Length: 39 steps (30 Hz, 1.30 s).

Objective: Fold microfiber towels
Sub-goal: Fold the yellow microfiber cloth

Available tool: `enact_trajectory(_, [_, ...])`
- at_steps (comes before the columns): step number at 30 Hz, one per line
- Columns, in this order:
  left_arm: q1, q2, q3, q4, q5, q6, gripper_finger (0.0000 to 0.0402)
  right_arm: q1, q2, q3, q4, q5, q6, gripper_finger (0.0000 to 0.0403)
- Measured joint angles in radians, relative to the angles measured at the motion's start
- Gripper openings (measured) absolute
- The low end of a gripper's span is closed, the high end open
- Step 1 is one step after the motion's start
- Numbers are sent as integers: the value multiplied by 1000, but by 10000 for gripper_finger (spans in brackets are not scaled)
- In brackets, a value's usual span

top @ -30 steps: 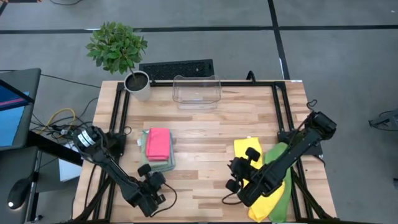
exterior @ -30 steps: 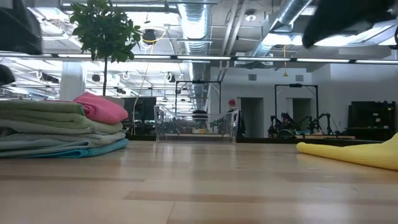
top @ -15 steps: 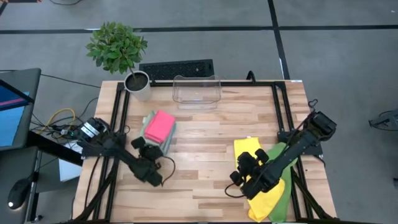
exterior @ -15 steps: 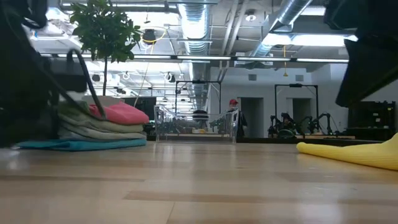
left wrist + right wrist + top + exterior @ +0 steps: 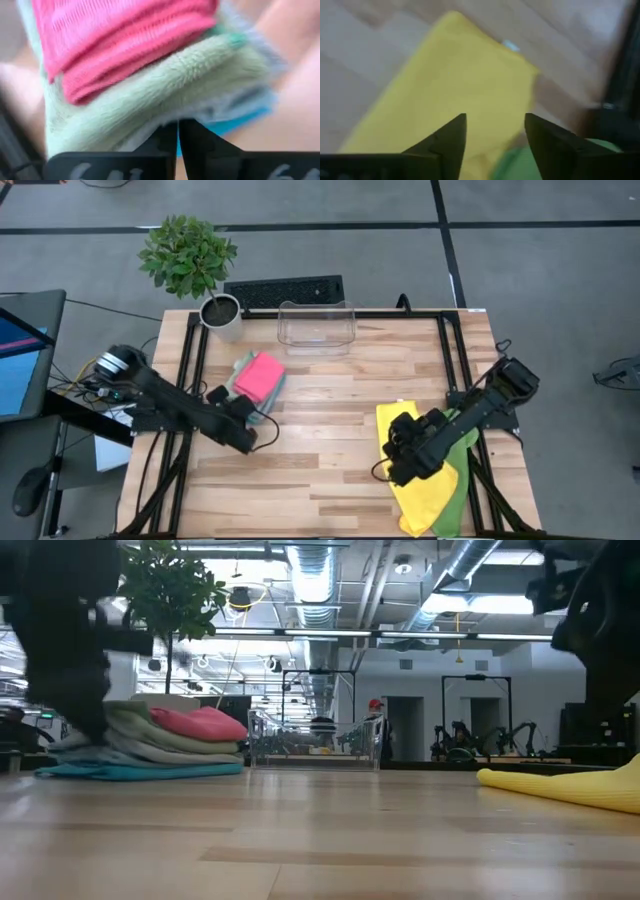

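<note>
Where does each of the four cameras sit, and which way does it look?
High view: above the table, looking straight down; both arms show, by the folded stack and the yellow towel.
Low view: at table height, looking level into the room; dark arm parts show at both sides.
Left wrist view: on the left arm, facing the stack; shut fingers show.
Right wrist view: on the right arm, over the yellow towel; open fingers show.
All share the towels.

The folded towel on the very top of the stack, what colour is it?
Pink. The top towel shows best in the high view, lying on the pale green one.
</note>
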Motion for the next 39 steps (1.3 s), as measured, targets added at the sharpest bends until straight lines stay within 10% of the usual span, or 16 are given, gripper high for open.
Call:
enact_trajectory(11, [-26, -310, 30, 593, 11, 288, 153, -120, -164, -231, 90, -55, -155, 261])
enact_trajectory(22, [114, -256, 31, 1022, 116, 530, 204, -223, -398, -579, 506, -98, -233, 257])
enact_trajectory(26, [163, -219, 30, 1027, 113, 522, 202, -235, -395, -578, 526, -92, -241, 207])
enact_trajectory(32, [216, -144, 30, 1055, 114, 514, 201, -235, -393, -519, 523, -95, -312, 30])
enact_trajectory(39, [261, -19, 30, 1271, 258, 608, 201, -216, -393, -356, 557, -25, -402, 16])
